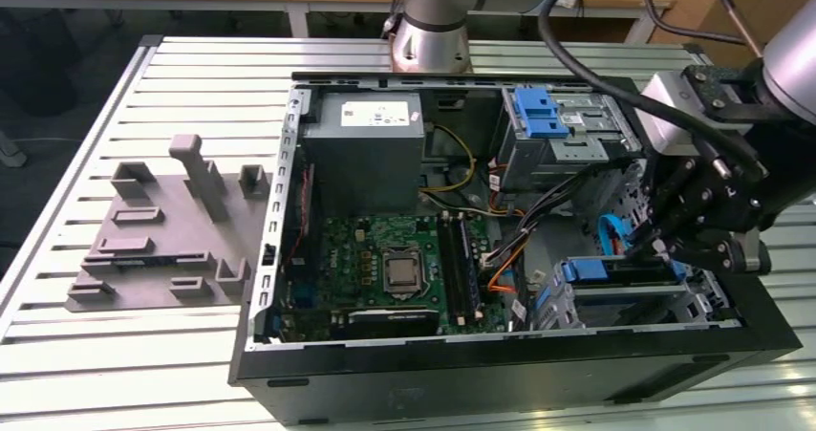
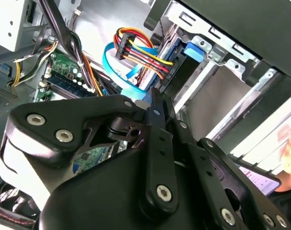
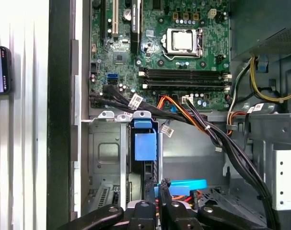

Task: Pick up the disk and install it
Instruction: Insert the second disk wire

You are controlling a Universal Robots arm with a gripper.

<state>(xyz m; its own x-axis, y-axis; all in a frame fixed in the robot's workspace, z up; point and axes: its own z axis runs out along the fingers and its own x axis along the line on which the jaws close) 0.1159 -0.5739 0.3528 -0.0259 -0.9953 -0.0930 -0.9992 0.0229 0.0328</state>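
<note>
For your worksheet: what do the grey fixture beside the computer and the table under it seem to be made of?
Fixture: probably matte plastic, maybe 3D-printed, given its uniform dull grey blocky shapes with no shine. Table: likely aluminium or other light metal, given its pale silvery ribbed slats with a soft sheen.

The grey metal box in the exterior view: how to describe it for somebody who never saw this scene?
Find the open black computer case on the slatted table. Inside, right next to the green motherboard, stands the grey metal box. It bears a small white sticker, whereas the cage beside it has a blue latch.
</note>
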